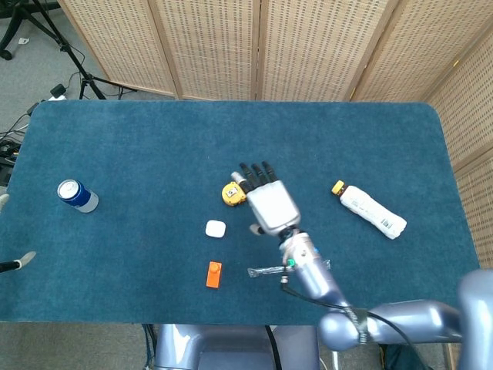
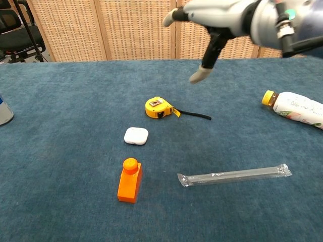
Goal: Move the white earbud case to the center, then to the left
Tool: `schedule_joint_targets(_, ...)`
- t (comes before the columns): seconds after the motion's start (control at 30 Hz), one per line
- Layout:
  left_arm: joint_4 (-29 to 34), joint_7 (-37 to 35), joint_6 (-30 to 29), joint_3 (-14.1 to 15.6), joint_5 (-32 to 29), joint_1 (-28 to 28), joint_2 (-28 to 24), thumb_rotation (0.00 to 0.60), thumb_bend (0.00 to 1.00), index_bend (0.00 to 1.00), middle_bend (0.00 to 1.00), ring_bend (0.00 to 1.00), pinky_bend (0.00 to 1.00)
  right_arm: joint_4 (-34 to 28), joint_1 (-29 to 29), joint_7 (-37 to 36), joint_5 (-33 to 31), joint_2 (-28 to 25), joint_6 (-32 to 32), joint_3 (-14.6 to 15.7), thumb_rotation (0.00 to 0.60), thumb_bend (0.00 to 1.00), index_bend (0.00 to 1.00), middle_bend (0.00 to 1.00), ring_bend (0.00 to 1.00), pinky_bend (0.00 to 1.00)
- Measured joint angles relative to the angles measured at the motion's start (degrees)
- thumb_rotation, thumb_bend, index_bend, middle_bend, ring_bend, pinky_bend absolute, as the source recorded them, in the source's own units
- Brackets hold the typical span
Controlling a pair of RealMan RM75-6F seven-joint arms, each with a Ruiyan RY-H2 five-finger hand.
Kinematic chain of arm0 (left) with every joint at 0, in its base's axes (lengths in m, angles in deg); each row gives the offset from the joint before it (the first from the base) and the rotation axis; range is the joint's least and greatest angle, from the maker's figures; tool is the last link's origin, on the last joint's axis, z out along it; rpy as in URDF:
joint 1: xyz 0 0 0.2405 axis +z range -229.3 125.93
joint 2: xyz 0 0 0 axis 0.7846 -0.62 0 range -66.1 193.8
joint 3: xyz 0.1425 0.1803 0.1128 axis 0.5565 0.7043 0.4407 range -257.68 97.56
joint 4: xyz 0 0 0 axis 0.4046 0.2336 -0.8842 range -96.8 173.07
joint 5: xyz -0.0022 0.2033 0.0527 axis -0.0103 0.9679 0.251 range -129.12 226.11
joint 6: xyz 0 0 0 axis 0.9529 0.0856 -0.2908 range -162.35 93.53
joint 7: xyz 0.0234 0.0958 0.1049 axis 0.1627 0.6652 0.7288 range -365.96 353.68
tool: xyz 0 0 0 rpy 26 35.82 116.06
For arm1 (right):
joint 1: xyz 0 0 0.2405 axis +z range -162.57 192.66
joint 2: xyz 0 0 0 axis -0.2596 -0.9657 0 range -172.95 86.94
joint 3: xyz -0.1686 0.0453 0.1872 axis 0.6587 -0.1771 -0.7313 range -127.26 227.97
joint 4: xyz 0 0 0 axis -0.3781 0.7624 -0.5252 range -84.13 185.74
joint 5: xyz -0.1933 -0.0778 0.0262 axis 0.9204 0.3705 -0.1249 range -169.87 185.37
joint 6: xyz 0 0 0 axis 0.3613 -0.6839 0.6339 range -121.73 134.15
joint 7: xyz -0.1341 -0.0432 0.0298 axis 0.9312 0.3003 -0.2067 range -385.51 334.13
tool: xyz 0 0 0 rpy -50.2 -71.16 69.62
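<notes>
The white earbud case (image 1: 216,228) (image 2: 136,135) lies flat on the blue table cloth, left of centre, with nothing touching it. My right hand (image 1: 266,202) (image 2: 217,17) hovers well above the table, to the right of the case, fingers spread and holding nothing. In the chest view its thumb hangs down, high over the tape measure. Only two white fingertips of my left hand (image 1: 17,261) show at the head view's left edge; they are spread wide apart.
A yellow tape measure (image 1: 233,193) (image 2: 159,108) lies just behind the case, an orange block (image 1: 214,274) (image 2: 130,180) just in front. A clear wrapped stick (image 2: 234,175) lies front right, a bottle (image 2: 295,107) far right, a can (image 1: 77,195) far left.
</notes>
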Motion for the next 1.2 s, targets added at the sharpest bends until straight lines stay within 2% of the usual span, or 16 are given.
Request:
schedule_joint_targets(0.17, 0.39, 0.93, -0.53, 0.29, 1.37, -0.2, 0.36, 0.6, 0.0, 0.0, 0.0, 0.0, 0.0, -1.27, -5.71, -5.96, 13.58, -6.3, -1.17, 4.75, 0.6, 0.0, 0.0, 0.0, 0.0, 0.0)
schedule_joint_targets(0.27, 0.72, 1.82, -0.84, 0.47, 2.98, -0.62, 0.74, 0.6, 0.0, 0.0, 0.0, 0.0, 0.0, 0.39, -9.91, -12.58, 22.73, -9.41, -2.85, 8.22, 0.6, 0.0, 0.0, 0.0, 0.0, 0.0)
schedule_joint_targets(0.37, 1.48, 3.2, -0.98, 0.67, 4.94, -1.34, 1.08, 0.6, 0.0, 0.0, 0.0, 0.0, 0.0, 4.92, -14.37, -21.84, 30.63, -11.6, -5.37, 11.49, 0.6, 0.0, 0.0, 0.0, 0.0, 0.0)
schedule_joint_targets(0.5, 3.28, 5.69, -1.28, 0.82, 8.18, -2.54, 1.33, 0.6, 0.0, 0.0, 0.0, 0.0, 0.0, 15.73, -21.21, -35.29, 36.64, -12.68, -10.01, 15.31, 0.6, 0.0, 0.0, 0.0, 0.0, 0.0)
schedule_joint_targets(0.63, 5.99, 10.01, -0.78, 0.4, 9.13, -4.06, 1.34, 0.6, 0.0, 0.0, 0.0, 0.0, 0.0, 26.91, -27.94, -44.02, 39.39, -11.78, -14.15, 17.98, 0.6, 0.0, 0.0, 0.0, 0.0, 0.0)
schedule_joint_targets(0.73, 8.47, 13.66, 1.58, -0.77, 9.44, -7.15, 1.84, 0.6, 0.0, 0.0, 0.0, 0.0, 0.0, 31.98, -32.72, -51.17, 39.93, -10.82, -16.05, 19.42, 0.6, 0.0, 0.0, 0.0, 0.0, 0.0)
schedule_joint_targets(0.87, 10.19, 15.75, 5.02, -2.28, 9.3, -11.23, 3.76, 0.6, 0.0, 0.0, 0.0, 0.0, 0.0, 35.03, -35.86, -59.42, 41.39, -10.25, -16.99, 20.27, 0.6, 0.0, 0.0, 0.0, 0.0, 0.0)
schedule_joint_targets(0.97, 11.41, 19.16, 8.55, -3.34, 7.48, -14.16, 5.85, 0.6, 0.0, 0.01, 0.0, 0.0, 0.0, 36.22, -37.25, -61.78, 42.19, -10.57, -17.34, 19.95, 0.6, 0.0, 0.0, 0.0, 0.0, 0.0)
schedule_joint_targets(1.07, 11.84, 24.54, 12.35, -4.35, 3.63, -17.5, 8.6, 0.6, 0.0, 0.07, 0.0, 0.0, 0.0, 35.98, -37.6, -62.66, 42.46, -11.12, -17.33, 19.32, 0.6, 0.0, 0.0, 0.0, 0.0, 0.0)
schedule_joint_targets(1.2, 10.57, 34.09, 17.03, -5.84, -4.98, -23.28, 15.02, 0.6, 0.0, 0.18, 0.0, 0.0, 0.0, 35.48, -38.48, -65.63, 42.9, -12.29, -17.22, 17.66, 0.6, 0.0, 0.0, 0.0, 0.0, 0.0)
